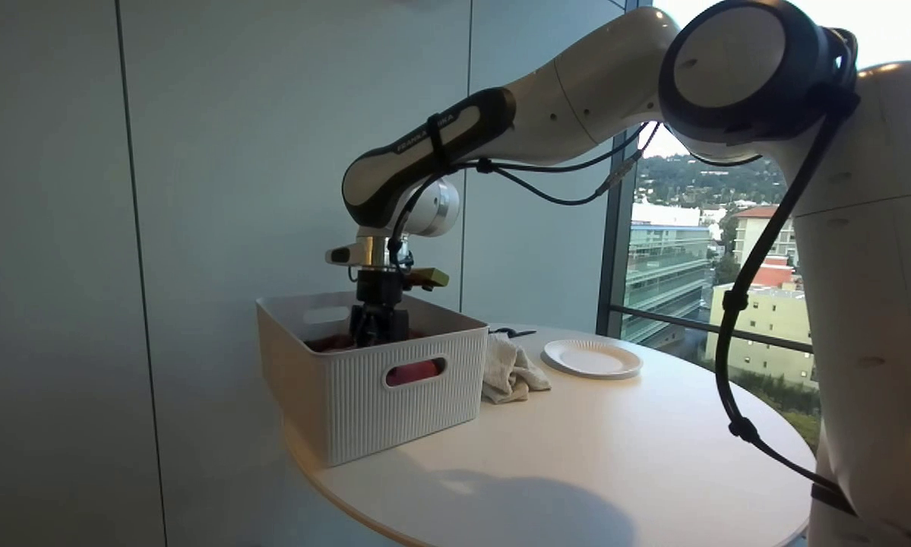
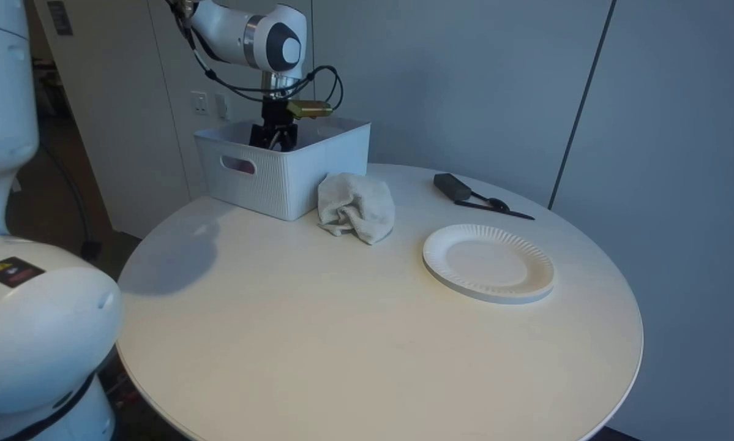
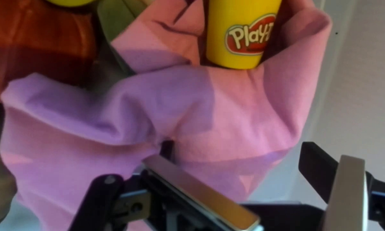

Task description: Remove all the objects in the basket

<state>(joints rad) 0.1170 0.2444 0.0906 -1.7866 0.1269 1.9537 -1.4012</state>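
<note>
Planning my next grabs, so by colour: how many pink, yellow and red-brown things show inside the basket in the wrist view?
Pink: 1, the cloth
Yellow: 2, the Play-Doh tub and a yellow thing cut off at the top edge
Red-brown: 1, a rounded thing partly out of frame
Total: 4 in view; more may lie hidden

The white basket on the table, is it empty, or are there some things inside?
Not empty: the wrist view shows a pink cloth, a yellow can and a red-brown thing inside the basket.
</note>
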